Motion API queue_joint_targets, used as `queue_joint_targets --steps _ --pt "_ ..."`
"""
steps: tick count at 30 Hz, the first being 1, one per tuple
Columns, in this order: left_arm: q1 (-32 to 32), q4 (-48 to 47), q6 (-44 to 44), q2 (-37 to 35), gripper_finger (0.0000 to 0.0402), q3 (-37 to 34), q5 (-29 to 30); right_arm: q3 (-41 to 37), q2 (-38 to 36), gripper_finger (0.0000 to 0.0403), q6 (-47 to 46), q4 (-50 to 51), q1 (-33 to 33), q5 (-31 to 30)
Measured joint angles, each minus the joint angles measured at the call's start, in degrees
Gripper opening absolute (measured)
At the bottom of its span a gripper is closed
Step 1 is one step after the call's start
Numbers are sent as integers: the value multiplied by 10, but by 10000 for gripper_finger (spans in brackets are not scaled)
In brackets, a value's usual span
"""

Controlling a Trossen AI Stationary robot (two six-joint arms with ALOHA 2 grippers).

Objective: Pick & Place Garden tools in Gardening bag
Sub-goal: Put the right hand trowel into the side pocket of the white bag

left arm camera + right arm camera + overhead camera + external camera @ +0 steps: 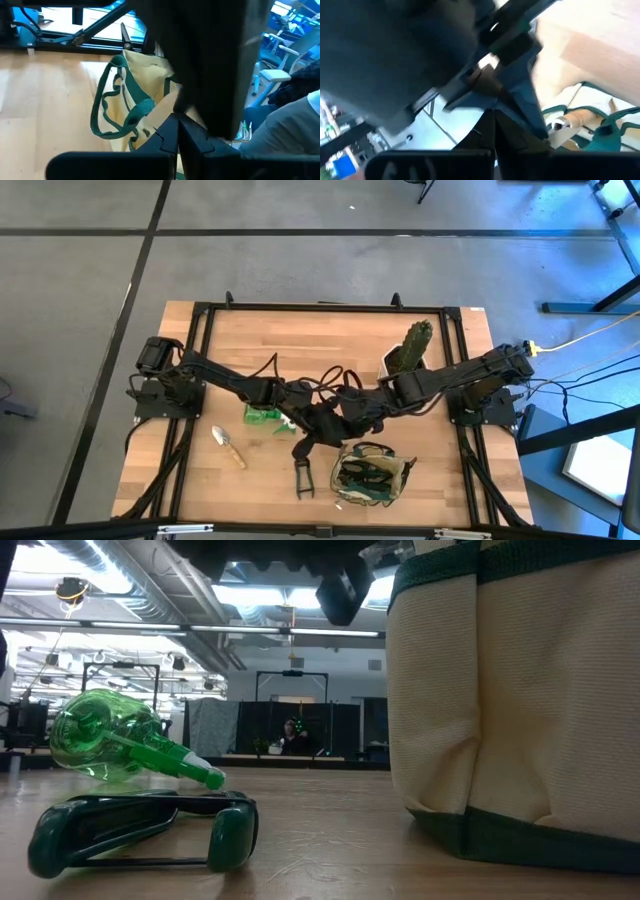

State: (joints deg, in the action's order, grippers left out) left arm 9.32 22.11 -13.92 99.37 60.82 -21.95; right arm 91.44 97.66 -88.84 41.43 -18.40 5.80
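The khaki gardening bag (372,477) with green trim stands near the table's front edge, with dark-handled tools and a wooden handle (572,120) inside. On the table lie pruning shears (303,478), a silver trowel (228,446) and the green spray bottle (120,745), which is on its side. My two arms cross above the table's middle, just beyond the bag. My left gripper (174,125) is shut and points toward the bag, with the right arm close in front of it. My right gripper (494,120) is shut and slants down. Nothing shows between either pair of fingers.
A cactus in a white pot (410,345) stands at the far right of the table. Loose cables hang around both arms at the table's middle. Bare wood lies at the far left and the near left.
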Motion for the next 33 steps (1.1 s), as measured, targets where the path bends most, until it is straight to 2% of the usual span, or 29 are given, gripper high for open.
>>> queue_joint_targets --steps 6,11,21,33 --pt "0 0 12 0 1 0 -17 0 -14 0 27 -46 -8 31" --pt "-4 1 12 0 1 0 -16 0 -28 0 28 -46 -23 31" --pt "-20 -39 12 0 2 0 -4 0 -31 0 13 14 -43 -56" --pt "-19 -35 18 0 2 0 0 0 -31 0 7 -6 -43 -48"
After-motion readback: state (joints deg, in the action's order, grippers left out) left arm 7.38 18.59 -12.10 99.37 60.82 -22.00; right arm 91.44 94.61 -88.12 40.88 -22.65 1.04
